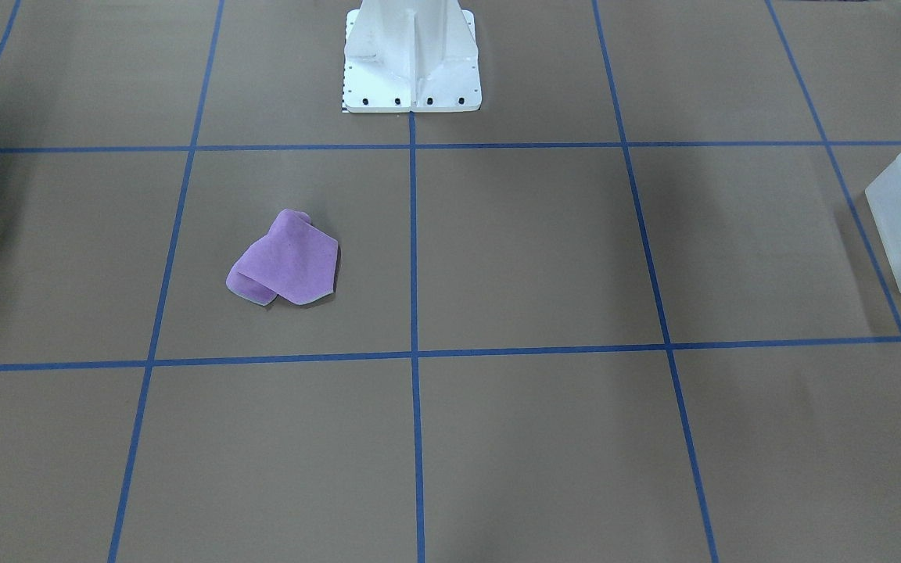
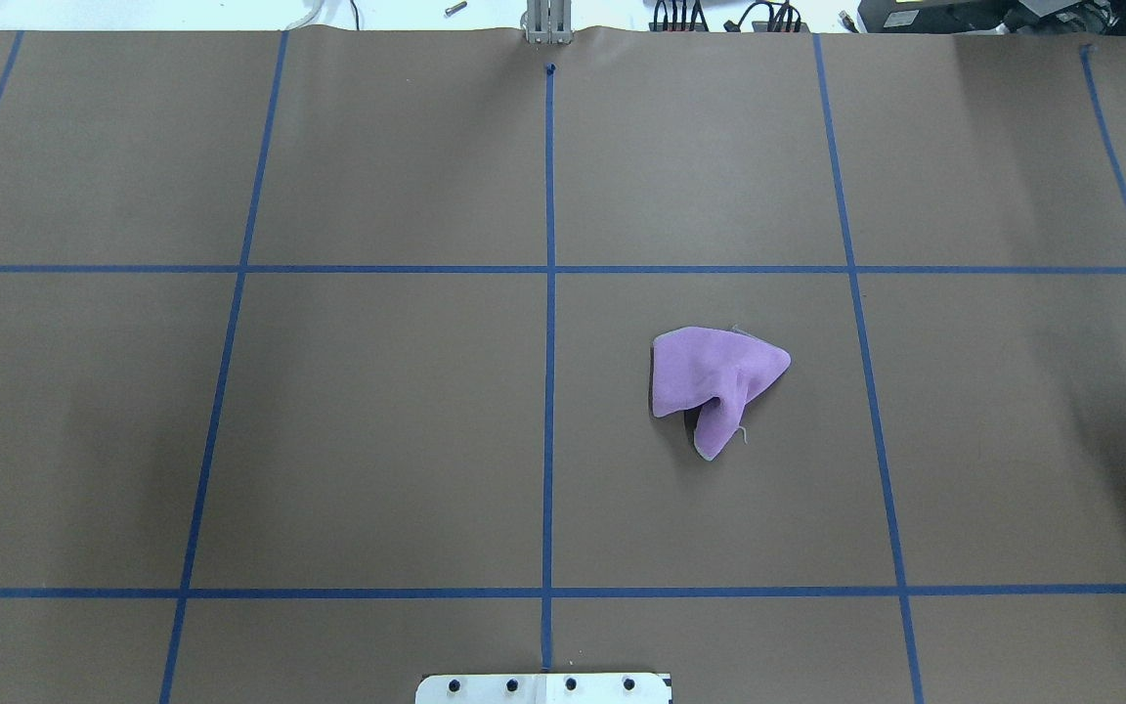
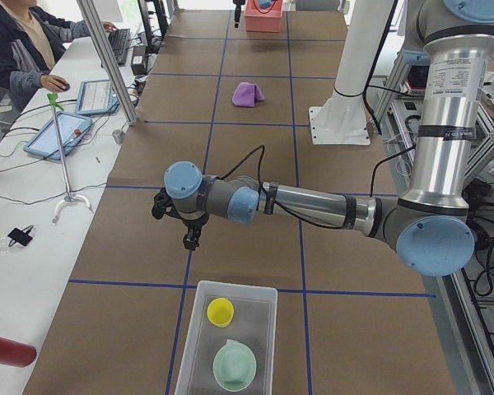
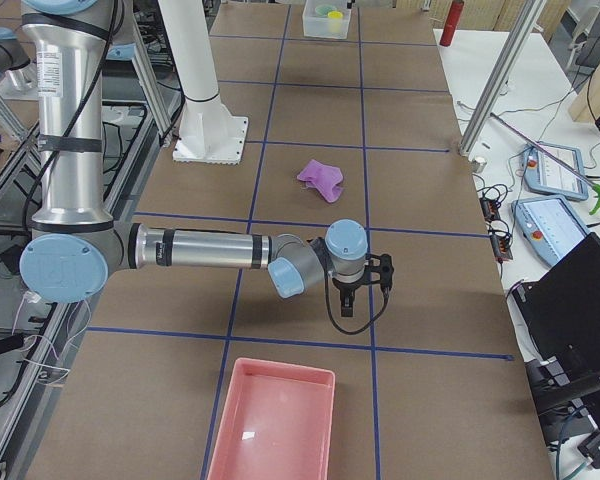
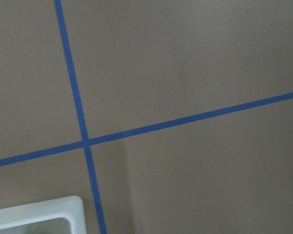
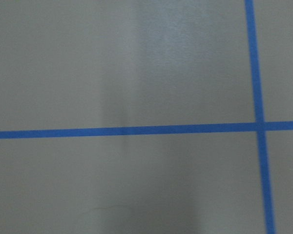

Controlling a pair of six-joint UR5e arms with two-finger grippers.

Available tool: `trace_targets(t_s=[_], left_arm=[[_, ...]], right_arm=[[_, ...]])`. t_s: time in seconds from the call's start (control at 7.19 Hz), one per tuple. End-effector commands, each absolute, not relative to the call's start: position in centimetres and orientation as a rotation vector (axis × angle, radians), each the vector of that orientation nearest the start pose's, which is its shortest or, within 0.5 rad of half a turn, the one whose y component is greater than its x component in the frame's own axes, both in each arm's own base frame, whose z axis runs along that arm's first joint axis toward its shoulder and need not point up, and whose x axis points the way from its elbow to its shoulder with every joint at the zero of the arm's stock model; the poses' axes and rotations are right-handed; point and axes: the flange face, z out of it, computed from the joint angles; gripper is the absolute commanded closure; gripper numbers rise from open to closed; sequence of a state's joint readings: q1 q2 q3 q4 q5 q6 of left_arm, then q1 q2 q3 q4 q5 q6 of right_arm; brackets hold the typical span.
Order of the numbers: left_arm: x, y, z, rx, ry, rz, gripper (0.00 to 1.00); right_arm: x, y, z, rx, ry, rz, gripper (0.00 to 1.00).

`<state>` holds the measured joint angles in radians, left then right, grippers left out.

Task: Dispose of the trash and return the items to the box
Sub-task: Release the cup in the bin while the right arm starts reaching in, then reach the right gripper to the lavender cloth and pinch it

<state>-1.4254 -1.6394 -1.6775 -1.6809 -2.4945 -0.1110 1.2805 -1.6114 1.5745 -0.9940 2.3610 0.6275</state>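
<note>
In the frosted rectangular bin (image 3: 257, 314), tapered yellow cup (image 3: 221, 311), round mint bowl (image 3: 234, 366).

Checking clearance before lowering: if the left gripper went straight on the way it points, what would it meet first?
The left gripper points down; it would likely meet bare table by the tape cross, just short of the box; depth is unclear.

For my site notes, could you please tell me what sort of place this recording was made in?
Probably a robotics lab workcell: a robot arm mounted beside a brown table gridded with blue tape, and an operator at a side bench with a tablet.
</note>
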Motion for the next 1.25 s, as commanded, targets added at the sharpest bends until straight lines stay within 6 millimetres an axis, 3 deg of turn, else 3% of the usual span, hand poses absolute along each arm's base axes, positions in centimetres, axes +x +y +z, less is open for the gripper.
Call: trace_targets(t_s=[0.0,0.14,0.28,0.42,0.56,0.7,0.84,1.11], left_arm=[[3.6,-52.9,52.1,0.189,0.961,0.151,0.02],[3.8,-52.8,52.1,0.202,0.965,0.150,0.02],[3.9,-52.7,52.0,0.179,0.971,0.107,0.03],[3.9,-52.7,52.1,0.177,0.969,0.105,0.03],[3.9,-52.7,52.0,0.180,0.968,0.105,0.03],[3.7,-52.8,51.8,0.197,0.940,0.101,0.03],[3.4,-52.7,51.3,0.212,0.926,0.097,0.03],[3.1,-52.2,50.9,0.224,0.918,0.097,0.03]], right_arm=[[-17.5,-46.8,53.1,0.103,-0.988,0.130,0.00],[-20.8,-45.2,50.7,0.091,-1.005,0.108,0.00],[-25.5,-42.4,47.2,0.085,-1.020,0.097,0.00],[-30.3,-39.0,42.1,0.043,-0.994,0.104,0.01],[-33.0,-39.7,36.9,0.012,-0.963,0.147,0.01],[-37.3,-38.7,33.1,-0.096,-0.963,0.300,0.02],[-39.2,-38.4,30.9,-0.141,-0.981,0.397,0.08],[-40.2,-38.8,31.3,-0.180,-0.966,0.469,0.09]])
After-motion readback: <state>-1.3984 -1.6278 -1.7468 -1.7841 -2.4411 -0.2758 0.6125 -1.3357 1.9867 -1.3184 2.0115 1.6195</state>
